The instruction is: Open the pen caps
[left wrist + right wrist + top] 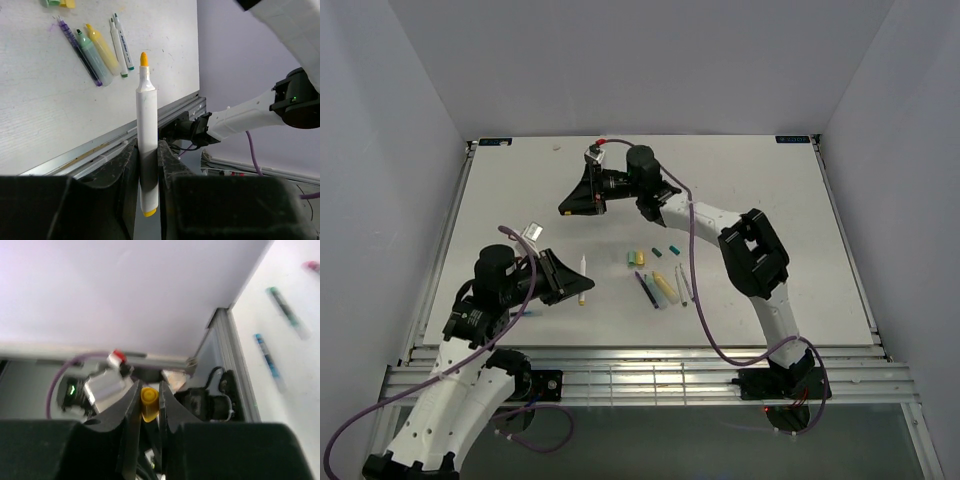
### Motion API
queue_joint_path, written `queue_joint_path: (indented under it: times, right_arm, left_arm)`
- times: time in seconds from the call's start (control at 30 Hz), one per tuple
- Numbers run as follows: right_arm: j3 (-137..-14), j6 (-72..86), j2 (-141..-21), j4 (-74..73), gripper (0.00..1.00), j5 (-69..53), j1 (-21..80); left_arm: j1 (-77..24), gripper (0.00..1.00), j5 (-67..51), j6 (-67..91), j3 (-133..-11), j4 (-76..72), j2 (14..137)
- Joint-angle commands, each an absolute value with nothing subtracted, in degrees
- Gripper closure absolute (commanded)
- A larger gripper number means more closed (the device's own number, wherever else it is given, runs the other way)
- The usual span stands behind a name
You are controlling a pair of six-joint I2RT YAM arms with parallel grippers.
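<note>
As pens (660, 288) lie nearby, left jaws clamp marker (147, 150), right jaws clamp yellow cap (149, 402)

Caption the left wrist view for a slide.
Left gripper clamps an uncapped white marker; other pens lie on the table beyond.

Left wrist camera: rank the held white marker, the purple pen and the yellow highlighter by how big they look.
1. white marker: largest, though it is nearest the camera.
2 and 3, unranked: purple pen, longer but thinner, and yellow highlighter, shorter but thicker. They look about alike overall.
</note>
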State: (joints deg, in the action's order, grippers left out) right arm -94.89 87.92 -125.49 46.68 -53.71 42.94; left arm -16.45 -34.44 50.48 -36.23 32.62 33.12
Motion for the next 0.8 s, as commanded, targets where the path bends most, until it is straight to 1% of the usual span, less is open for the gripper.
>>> queue_joint_path:
  times: [0.0,0.03,0.07,0.1,0.13,0.33,0.57,0.77]
  right_arm:
    - [-111.3,51.16,-122.68,-18.77,0.92,-44.26,41.23]
    - [-116.58,40.01,-126.18,-29.86,0.92,-33.86,40.87]
    - [-120.2,37.21,-127.69,-36.76,0.92,-30.79,40.61]
    - [-122.24,35.35,-128.58,-43.18,0.92,-29.37,40.0]
    - [-122.17,32.72,-129.63,-45.16,0.92,-26.75,39.82]
    - [-115.32,26.29,-130.16,-46.93,0.92,-20.3,39.73]
    - [-115.05,23.73,-131.57,-45.01,0.92,-20.74,39.9]
    - [-115.05,24.26,-132.71,-46.32,0.92,-18.28,40.87]
  left_arm:
    - [-16.61,1.0,-31.74,50.98,-37.43,34.7,34.89]
    - [-16.52,1.0,-29.99,50.45,-38.14,38.55,36.37]
    - [-16.52,1.0,-25.97,50.28,-39.01,40.58,37.08]
    - [-16.52,1.0,-24.36,50.19,-40.33,42.0,37.79]
    - [-16.7,1.0,-23.48,50.1,-40.69,43.14,38.84]
    - [-17.58,1.0,-20.13,50.8,-42.27,42.81,41.22]
    - [-18.98,1.0,-20.39,50.36,-42.27,41.31,46.05]
    - [-20.12,1.0,-21.1,49.83,-42.45,38.76,51.5]
